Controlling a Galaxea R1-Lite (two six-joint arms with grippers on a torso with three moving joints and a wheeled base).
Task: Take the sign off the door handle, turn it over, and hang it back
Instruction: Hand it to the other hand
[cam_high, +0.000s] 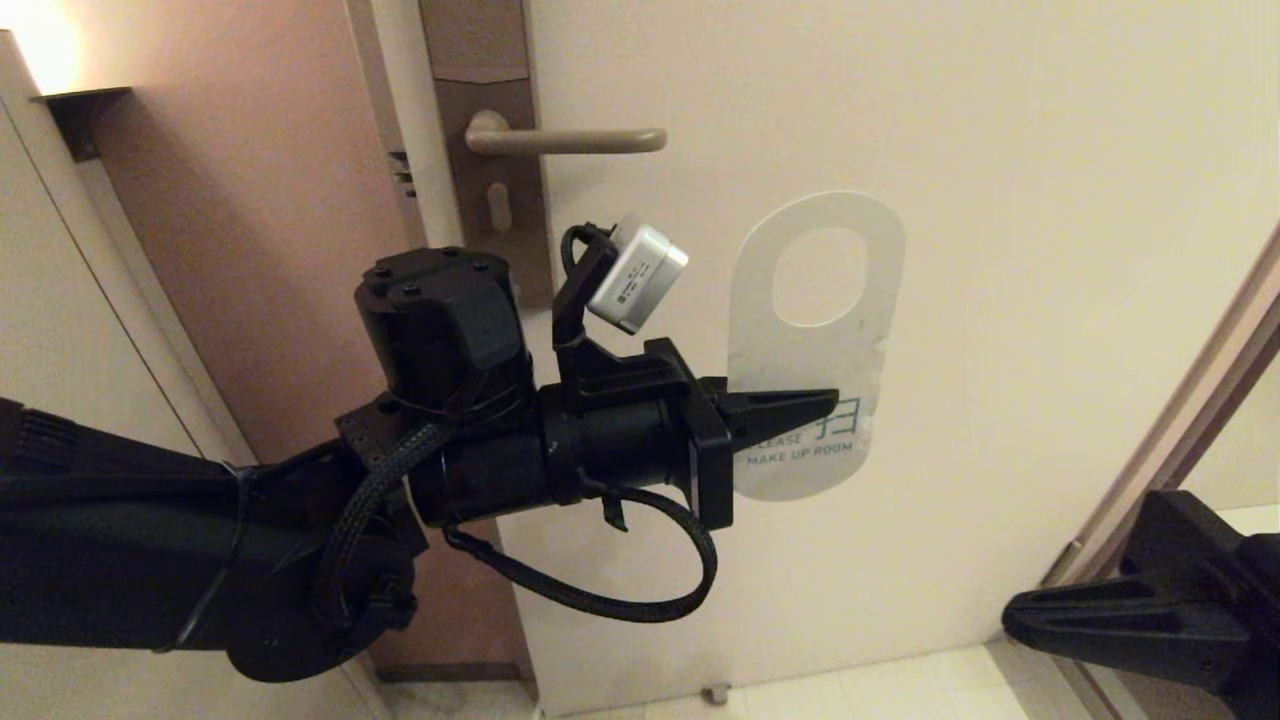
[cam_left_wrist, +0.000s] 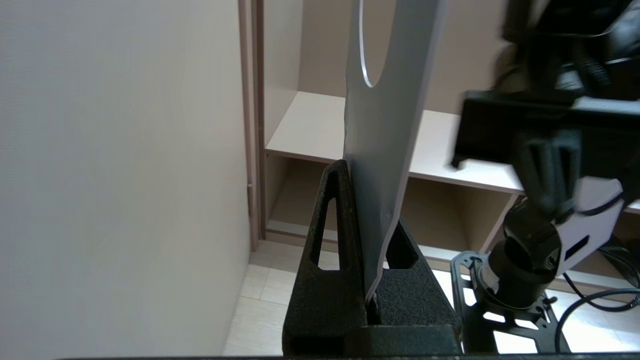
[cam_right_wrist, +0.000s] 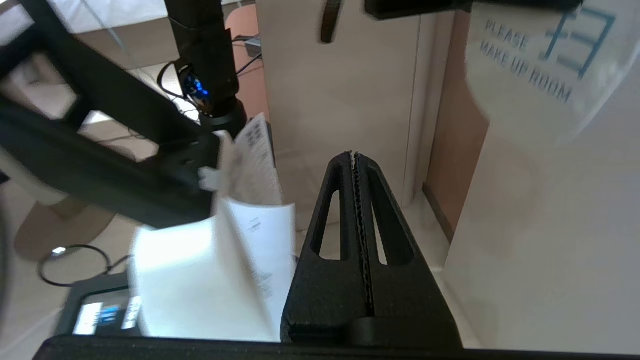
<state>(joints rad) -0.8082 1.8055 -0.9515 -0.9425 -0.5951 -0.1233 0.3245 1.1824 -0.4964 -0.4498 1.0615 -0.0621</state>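
The flat white hanger card with rounded ends, an oval hole and teal "MAKE UP ROOM" lettering, the sign (cam_high: 815, 350), was off the door handle and held upright before the pale door (cam_high: 1000, 150). The left claw (cam_high: 790, 405) was clamped on its lower part. The slim bronze-grey lever door handle (cam_high: 570, 138) was at about eleven o'clock from it. The right claw (cam_right_wrist: 356, 210), fingers pressed together on nothing, was moving at five o'clock.

Hotel room: door (cam_high: 900, 120) with lock plate (cam_high: 487, 150), "MAKE UP ROOM" sign (cam_high: 810, 360), open shelving (cam_left_wrist: 320, 125).
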